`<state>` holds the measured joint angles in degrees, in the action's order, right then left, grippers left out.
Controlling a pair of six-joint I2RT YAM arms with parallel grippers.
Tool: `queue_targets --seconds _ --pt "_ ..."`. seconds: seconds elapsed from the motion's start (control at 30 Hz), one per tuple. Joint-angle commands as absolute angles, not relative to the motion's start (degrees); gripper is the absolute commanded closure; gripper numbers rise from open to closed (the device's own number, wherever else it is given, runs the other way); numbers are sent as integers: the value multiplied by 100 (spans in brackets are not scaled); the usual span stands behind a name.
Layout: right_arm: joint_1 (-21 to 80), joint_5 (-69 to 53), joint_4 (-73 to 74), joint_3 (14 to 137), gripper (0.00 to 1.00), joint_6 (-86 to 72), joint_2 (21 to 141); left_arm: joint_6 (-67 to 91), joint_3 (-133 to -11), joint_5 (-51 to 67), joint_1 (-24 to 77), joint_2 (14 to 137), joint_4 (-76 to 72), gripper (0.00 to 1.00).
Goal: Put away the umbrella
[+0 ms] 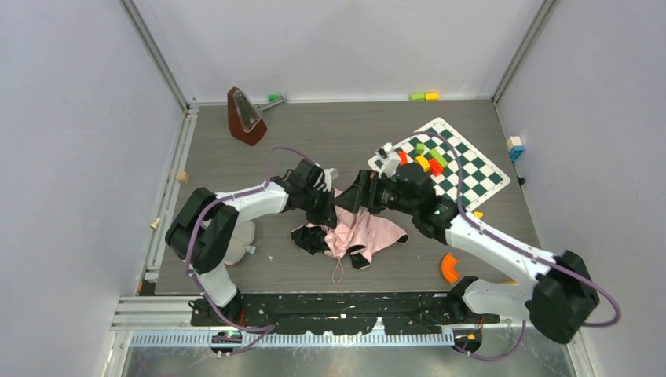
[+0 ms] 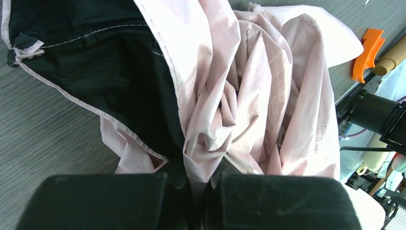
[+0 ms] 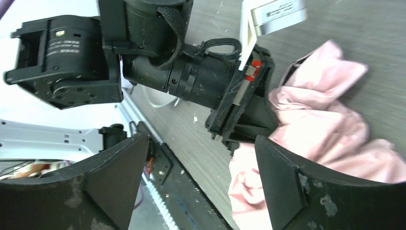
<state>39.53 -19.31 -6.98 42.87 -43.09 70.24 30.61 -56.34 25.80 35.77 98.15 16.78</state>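
Observation:
The umbrella lies crumpled mid-table, its pale pink canopy bunched up with black folds at the left and front edges. A thin cord loop trails from it toward the near edge. My left gripper is at the heap's upper left. In the left wrist view it is shut on a pinched fold of the umbrella's pink fabric, with the black side spread to the left. My right gripper hovers just right of it, open and holding nothing; pink fabric lies beyond its right finger.
A brown metronome stands at the back left. A green-and-white checkered mat with coloured blocks lies at the right. An orange curved piece sits near the front right. A white object rests by the left arm's base.

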Motion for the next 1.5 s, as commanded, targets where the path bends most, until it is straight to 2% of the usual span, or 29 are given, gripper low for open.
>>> queue_targets --seconds 0.0,0.07,0.13,0.3,0.47,0.6,0.73,0.97,1.13,1.27,1.47 --pt "3913 -918 823 4209 6 -3330 6062 2757 -5589 1925 3525 10077 1895 100" --pt "3911 -506 1214 3837 0 -3236 5628 2760 -5607 1928 3519 10090 1913 100" --pt "3911 -219 1573 3493 4 -3232 5160 2748 -5597 1898 3522 10076 1920 100" --pt "3918 546 2133 2688 5 -3663 4511 2742 -5673 1663 3531 9987 2163 100" --pt "3920 935 1881 2359 5 -3998 5143 2767 -6009 1186 3674 10052 2907 100" --pt "4059 57 297 2289 5 -4234 6213 3019 -6437 515 3852 10233 3660 100" --pt "4759 -160 -688 2642 5 -4418 6876 3702 -6496 487 4044 10267 3685 100" --pt "5503 -198 -944 3537 0 -3708 7581 5412 -5861 988 4111 10032 3072 100" --pt "6014 1059 24 4167 0 -2652 7867 5907 -5682 1014 4157 9877 3361 100" --pt "6119 1142 349 4491 1 -2105 8170 5942 -5704 952 4166 9831 3688 100" --pt "6799 1897 1038 5326 1 -1640 9037 6038 -5970 1590 4175 10080 4113 100"
